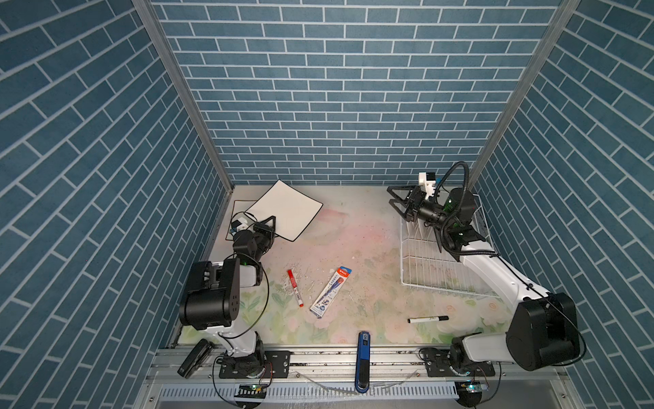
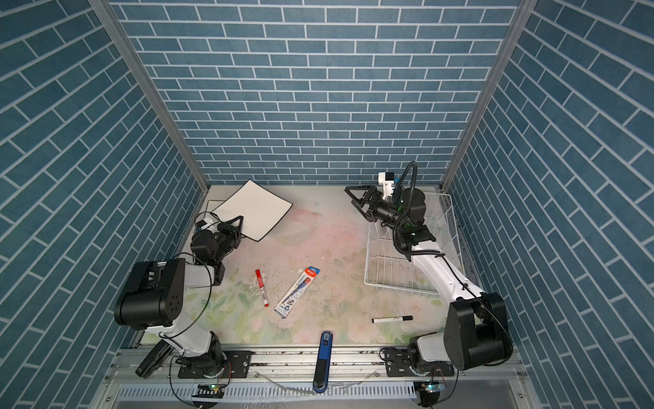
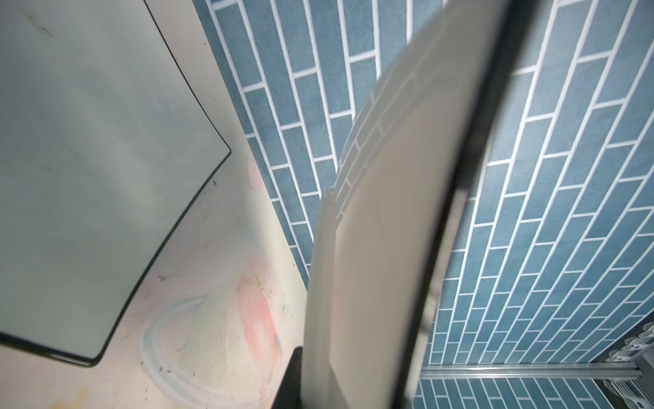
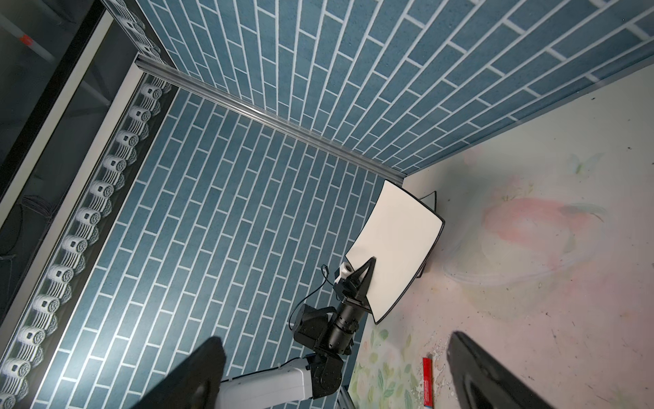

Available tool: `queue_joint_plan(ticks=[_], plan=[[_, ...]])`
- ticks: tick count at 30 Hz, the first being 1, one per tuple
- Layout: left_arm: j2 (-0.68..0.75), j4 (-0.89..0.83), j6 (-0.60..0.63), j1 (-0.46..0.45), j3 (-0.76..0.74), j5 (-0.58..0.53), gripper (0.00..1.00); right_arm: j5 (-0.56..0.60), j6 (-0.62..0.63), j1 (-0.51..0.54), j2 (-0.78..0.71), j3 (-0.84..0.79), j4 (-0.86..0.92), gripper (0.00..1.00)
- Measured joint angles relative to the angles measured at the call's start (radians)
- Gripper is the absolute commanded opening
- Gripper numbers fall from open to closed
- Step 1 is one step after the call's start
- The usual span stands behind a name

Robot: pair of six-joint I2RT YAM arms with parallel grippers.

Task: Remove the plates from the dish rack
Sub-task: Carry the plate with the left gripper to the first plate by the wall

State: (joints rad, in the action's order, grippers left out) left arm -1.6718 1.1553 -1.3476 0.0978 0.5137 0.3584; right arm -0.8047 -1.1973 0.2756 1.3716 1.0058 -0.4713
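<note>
at the far left corner of the table [image 1: 354, 230], the left gripper [image 1: 269, 226] is clamped on the near edge of a square plate [image 1: 286, 209] – cream face, thin black rim. the plate is held tilted, its pale face turned up toward both top views. in the left wrist view it runs edge-on away from the camera [image 3: 389, 248], one dark finger [image 3: 293, 375] pressed against its side. a second plate [image 3: 88, 159] of the same kind lies flat on the table just beside and partly under the held one; in the top views only a thin line of its rim shows past it.

on the right side of the table sits the dish rack [image 1: 442, 269], white wire with raised sides. the right gripper [image 1: 394, 196] hangs above the rack's far corner, on the side toward the middle of the table – its jaws spread wide, nothing between them. its arm reaches across the rack from the near right.

between the two arms, on the floral surface, lie a red marker [image 1: 294, 287] and a pen pack [image 1: 331, 292] side by side, apart from each other. a black marker [image 1: 428, 319] lies nearer the front, and a blue stapler [image 1: 363, 364] rests across the front rail.
</note>
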Motion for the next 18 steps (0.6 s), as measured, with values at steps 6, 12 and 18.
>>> queue_joint_plan(ticks=[6, 12, 18], plan=[[-0.011, 0.04, -0.007, 0.01, -0.034, -0.088, 0.0, -0.005, 0.001, -0.001, 0.0, 0.0, 0.01, 0.99], [-0.004, 0.033, 0.002, 0.041, -0.093, -0.185, 0.0, -0.013, 0.001, -0.002, 0.0, 0.0, 0.016, 0.99], [-0.006, 0.039, -0.009, 0.085, -0.093, -0.202, 0.0, -0.014, 0.001, -0.002, -0.002, 0.0, 0.017, 0.99]])
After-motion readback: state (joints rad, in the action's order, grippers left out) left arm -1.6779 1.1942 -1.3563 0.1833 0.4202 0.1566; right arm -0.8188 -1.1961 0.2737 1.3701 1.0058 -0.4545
